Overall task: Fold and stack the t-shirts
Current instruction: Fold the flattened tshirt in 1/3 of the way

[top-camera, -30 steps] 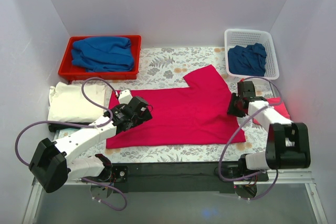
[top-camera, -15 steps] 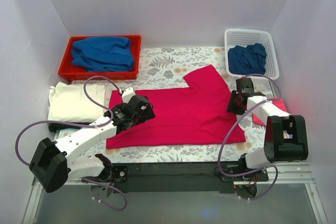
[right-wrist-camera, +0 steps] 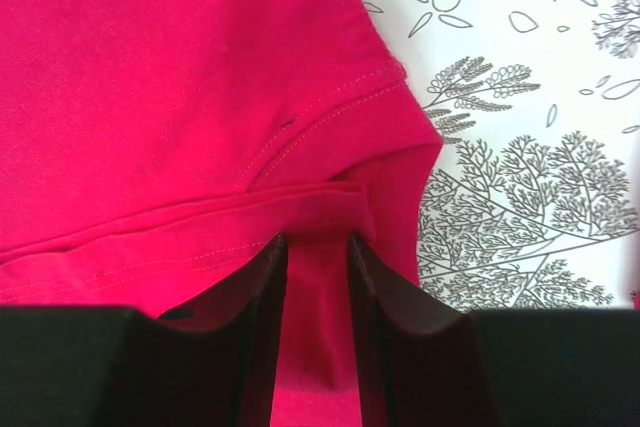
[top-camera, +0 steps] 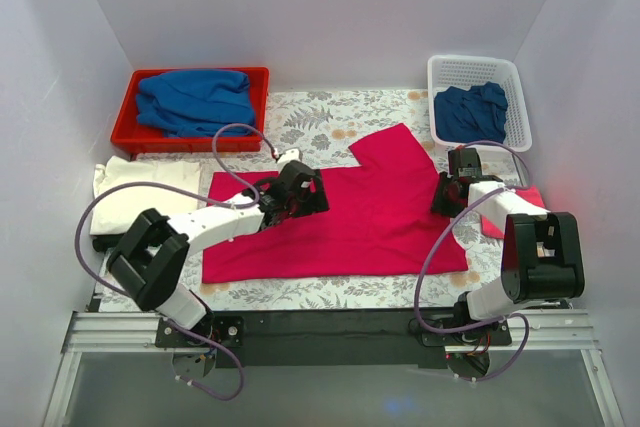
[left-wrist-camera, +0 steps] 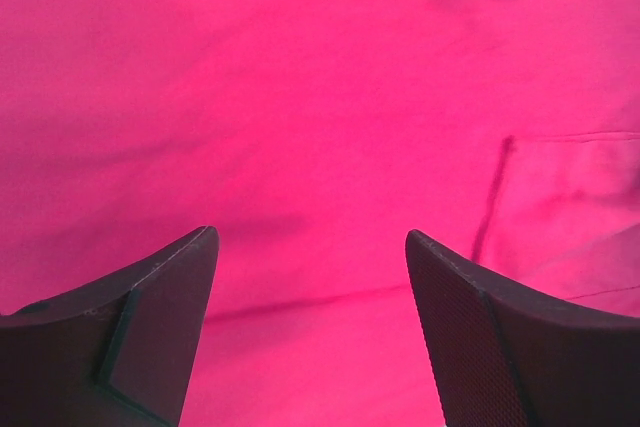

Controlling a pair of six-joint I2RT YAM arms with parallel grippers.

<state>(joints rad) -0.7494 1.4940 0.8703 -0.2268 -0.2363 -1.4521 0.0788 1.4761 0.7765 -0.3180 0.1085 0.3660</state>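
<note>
Spreading across the middle of the desk, the crimson t-shirt (top-camera: 360,217) lies flat on the floral cloth (top-camera: 320,112), one sleeve reaching toward the far edge. We see the left gripper (top-camera: 303,194) over the shirt's left half, jaws spread wide. The left wrist view shows its fingers (left-wrist-camera: 150,297) apart above smooth fabric with nothing between them; they do not touch it. At the shirt's right edge the right gripper (top-camera: 447,197) is slightly open around the garment: a fold by the stitched hem runs into the narrow gap between its fingers (right-wrist-camera: 255,317). A blue t-shirt (top-camera: 195,102) fills the red tray (top-camera: 185,143) at the far left corner. A second blue t-shirt (top-camera: 470,112) sits in the white basket (top-camera: 475,69) at the far right corner. A cream t-shirt (top-camera: 140,197) lies folded along the left edge, and a pink t-shirt (top-camera: 535,205) shows by the right edge, partly hidden behind the right arm.
</note>
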